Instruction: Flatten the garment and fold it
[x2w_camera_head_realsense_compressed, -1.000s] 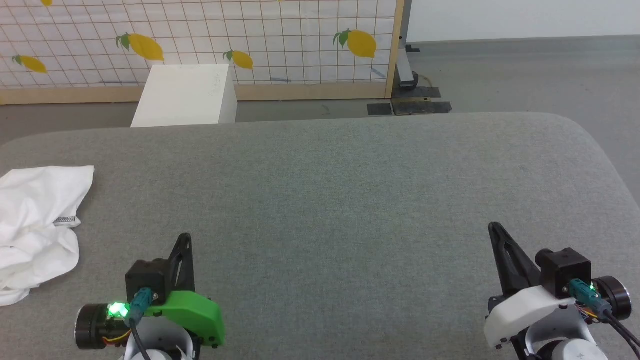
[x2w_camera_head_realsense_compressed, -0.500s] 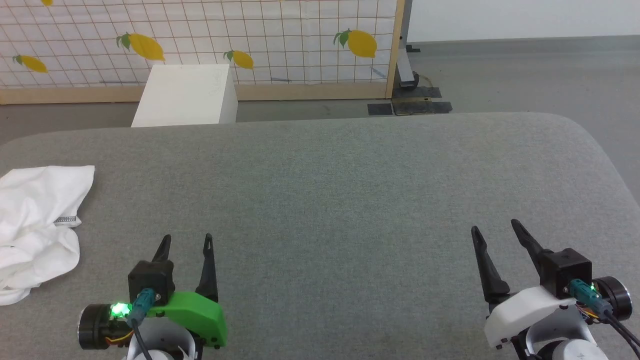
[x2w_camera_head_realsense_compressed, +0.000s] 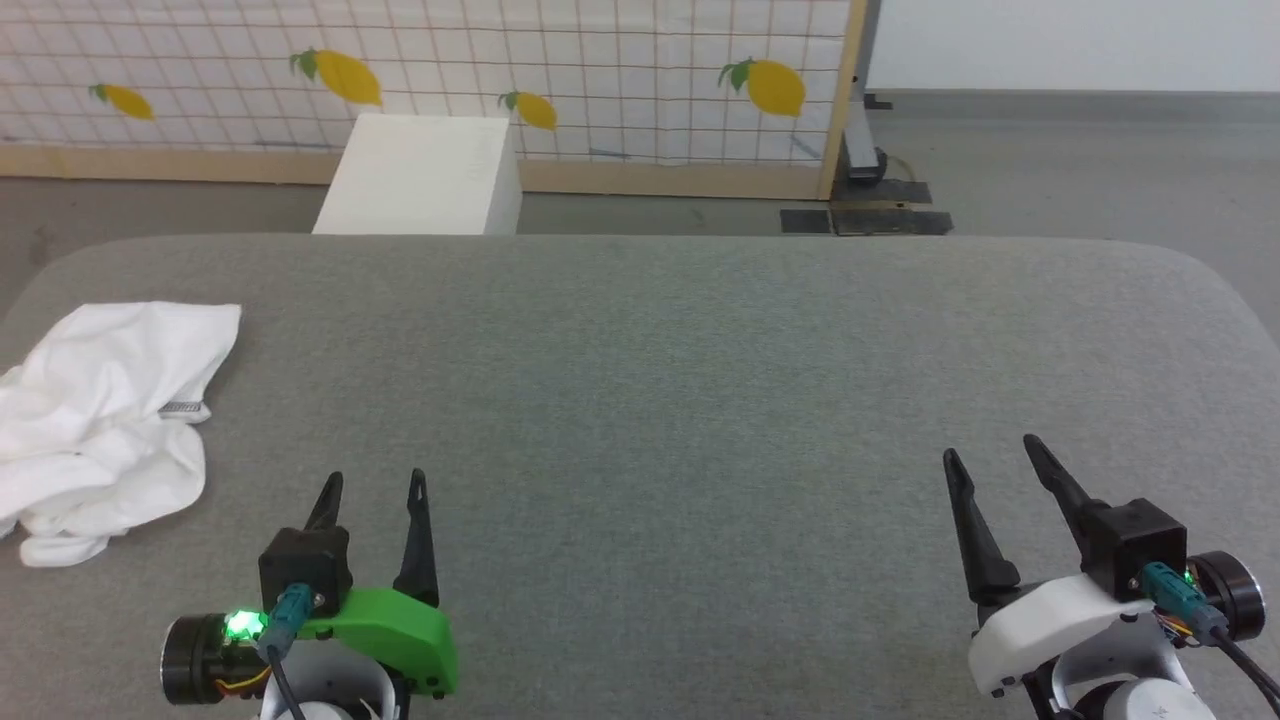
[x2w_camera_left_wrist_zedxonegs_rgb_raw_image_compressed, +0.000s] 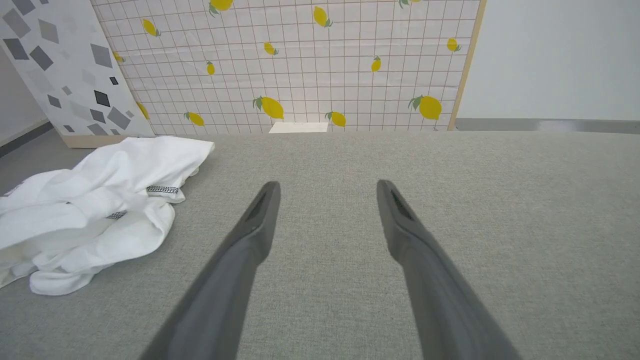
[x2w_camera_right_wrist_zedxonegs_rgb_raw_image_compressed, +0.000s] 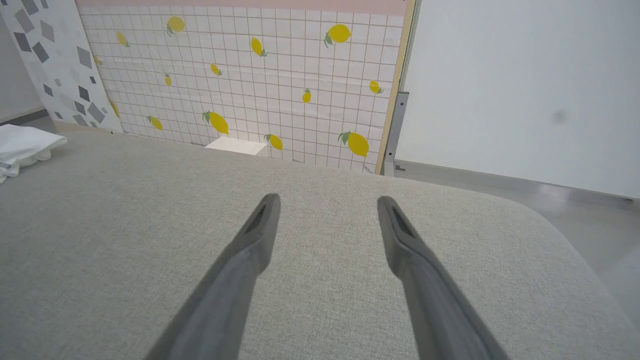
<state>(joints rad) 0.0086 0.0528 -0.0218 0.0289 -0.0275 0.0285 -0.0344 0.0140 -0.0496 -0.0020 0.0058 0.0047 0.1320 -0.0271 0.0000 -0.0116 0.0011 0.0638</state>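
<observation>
The garment (x2w_camera_head_realsense_compressed: 110, 410) is a crumpled white heap at the left edge of the grey table (x2w_camera_head_realsense_compressed: 680, 360), with a short strip of dark zigzag stitching showing. It also lies left of the fingers in the left wrist view (x2w_camera_left_wrist_zedxonegs_rgb_raw_image_compressed: 95, 205) and peeks in at the far left of the right wrist view (x2w_camera_right_wrist_zedxonegs_rgb_raw_image_compressed: 22, 145). My left gripper (x2w_camera_head_realsense_compressed: 375, 480) stands open near the table's front, to the right of the garment and apart from it, with nothing between its fingers. At the front right my right gripper (x2w_camera_head_realsense_compressed: 990, 447) is open and empty too, far from the garment.
A rigid white box (x2w_camera_head_realsense_compressed: 425, 175) stands on the floor just beyond the table's far edge. Behind it runs a lemon-print grid panel (x2w_camera_head_realsense_compressed: 560, 60) with a wooden frame. Dark floor plates (x2w_camera_head_realsense_compressed: 865, 215) lie at the back right. The table's corners are rounded.
Both grippers went from shut to open. The camera has shifted, so the whole picture slid right and the garment shows more fully; the garment itself has not moved.
</observation>
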